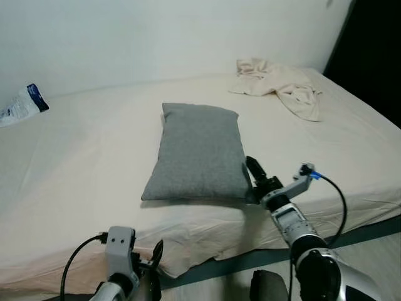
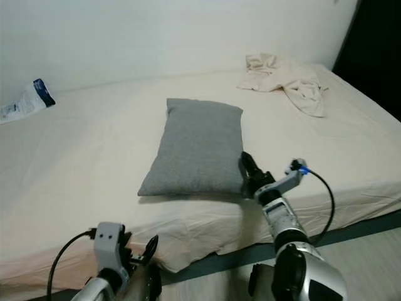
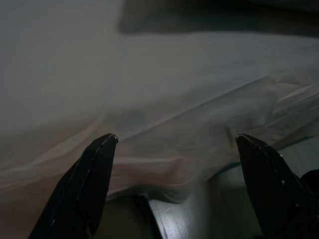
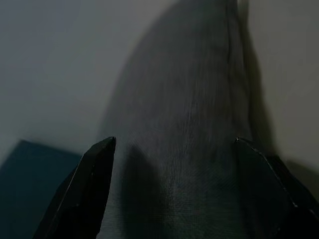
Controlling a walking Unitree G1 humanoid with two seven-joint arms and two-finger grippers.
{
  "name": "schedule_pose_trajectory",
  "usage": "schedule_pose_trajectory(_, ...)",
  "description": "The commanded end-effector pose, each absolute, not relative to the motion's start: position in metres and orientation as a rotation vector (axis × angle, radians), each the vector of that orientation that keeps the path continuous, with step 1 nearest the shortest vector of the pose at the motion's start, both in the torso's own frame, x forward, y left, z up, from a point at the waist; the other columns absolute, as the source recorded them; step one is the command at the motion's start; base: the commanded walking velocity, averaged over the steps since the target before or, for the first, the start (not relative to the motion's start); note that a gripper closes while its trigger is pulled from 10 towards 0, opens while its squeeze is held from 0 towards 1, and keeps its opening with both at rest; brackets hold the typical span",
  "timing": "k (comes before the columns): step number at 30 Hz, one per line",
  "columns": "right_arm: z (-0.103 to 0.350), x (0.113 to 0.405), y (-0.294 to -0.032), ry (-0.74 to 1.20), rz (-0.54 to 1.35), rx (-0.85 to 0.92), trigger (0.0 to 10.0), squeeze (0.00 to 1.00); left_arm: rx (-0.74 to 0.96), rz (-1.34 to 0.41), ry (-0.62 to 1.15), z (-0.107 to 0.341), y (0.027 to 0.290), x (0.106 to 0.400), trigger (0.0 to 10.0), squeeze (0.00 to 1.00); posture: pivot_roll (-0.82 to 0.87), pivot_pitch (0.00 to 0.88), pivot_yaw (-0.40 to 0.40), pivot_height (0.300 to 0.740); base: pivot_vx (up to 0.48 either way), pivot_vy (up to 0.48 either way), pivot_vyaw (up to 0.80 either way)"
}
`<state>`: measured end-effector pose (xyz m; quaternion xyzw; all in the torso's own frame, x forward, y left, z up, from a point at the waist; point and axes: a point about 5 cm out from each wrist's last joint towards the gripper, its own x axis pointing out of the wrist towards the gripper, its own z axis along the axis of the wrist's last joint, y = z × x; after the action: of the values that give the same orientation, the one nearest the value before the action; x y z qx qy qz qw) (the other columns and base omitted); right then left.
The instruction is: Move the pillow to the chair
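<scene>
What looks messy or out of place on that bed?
A crumpled cream cloth lies bunched in the bed's far right corner, and a blue-and-white packet sits at the far left edge. The grey pillow lies flat mid-bed, slightly askew, with the right gripper at its near corner.

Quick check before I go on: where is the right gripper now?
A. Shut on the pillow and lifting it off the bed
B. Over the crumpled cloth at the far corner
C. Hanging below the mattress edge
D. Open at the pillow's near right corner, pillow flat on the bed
D: the right gripper sits at the near right corner of the grey pillow, fingers apart in the right wrist view, and the pillow lies flat on the bed.
</scene>
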<state>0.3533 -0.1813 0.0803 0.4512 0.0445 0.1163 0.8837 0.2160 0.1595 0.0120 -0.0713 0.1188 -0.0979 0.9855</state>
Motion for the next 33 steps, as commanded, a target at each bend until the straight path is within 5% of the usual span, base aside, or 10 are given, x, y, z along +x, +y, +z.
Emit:
schedule_pose_trajectory(1, 0.071, 0.352, -0.166, 0.185, 0.222, 0.922, 10.0, 0.0, -0.144, -0.187, 0.255, 0.013, 0.165, 0.211, 10.0, 0.0, 0.22, 0.162, 0.025, 0.524, 0.0, 0.0, 0.0)
schedule_pose_trajectory(10, 0.07, 0.355, -0.13, 0.283, 0.236, 0.909, 10.0, 0.0, -0.144, -0.184, 0.268, 0.017, 0.166, 0.207, 10.0, 0.0, 0.21, 0.17, 0.024, 0.524, 0.0, 0.0, 0.0)
schedule_pose_trajectory(14, 0.059, 0.351, -0.116, 0.417, 0.205, 0.758, 10.0, 0.0, -0.147, -0.187, 0.272, 0.018, 0.164, 0.208, 10.0, 0.0, 0.2, 0.165, 0.017, 0.524, 0.0, 0.0, 0.0)
schedule_pose_trajectory(25, 0.039, 0.339, -0.133, 0.455, 0.057, 0.8, 10.0, 0.0, -0.154, -0.197, 0.275, 0.02, 0.16, 0.212, 10.0, 0.0, 0.18, 0.164, 0.022, 0.524, 0.0, 0.0, 0.0)
schedule_pose_trajectory(26, 0.037, 0.337, -0.133, 0.459, 0.064, 0.809, 7.0, 0.0, -0.153, -0.198, 0.276, 0.021, 0.16, 0.212, 10.0, 0.0, 0.18, 0.163, 0.025, 0.524, 0.0, 0.0, 0.0)
schedule_pose_trajectory(27, 0.037, 0.337, -0.133, 0.459, 0.064, 0.809, 7.0, 0.0, -0.153, -0.198, 0.276, 0.021, 0.16, 0.212, 10.0, 0.0, 0.18, 0.163, 0.025, 0.524, 0.0, 0.0, 0.0)
schedule_pose_trajectory(29, 0.036, 0.336, -0.13, 0.467, 0.099, 0.798, 0.0, 0.0, -0.152, -0.2, 0.276, 0.021, 0.161, 0.213, 10.0, 0.0, 0.18, 0.161, 0.026, 0.524, 0.0, 0.0, 0.0)
schedule_pose_trajectory(33, 0.036, 0.335, -0.124, 0.492, 0.149, 0.764, 0.0, 0.0, -0.15, -0.201, 0.272, 0.022, 0.161, 0.214, 10.0, 0.0, 0.18, 0.157, 0.024, 0.524, 0.0, 0.0, 0.0)
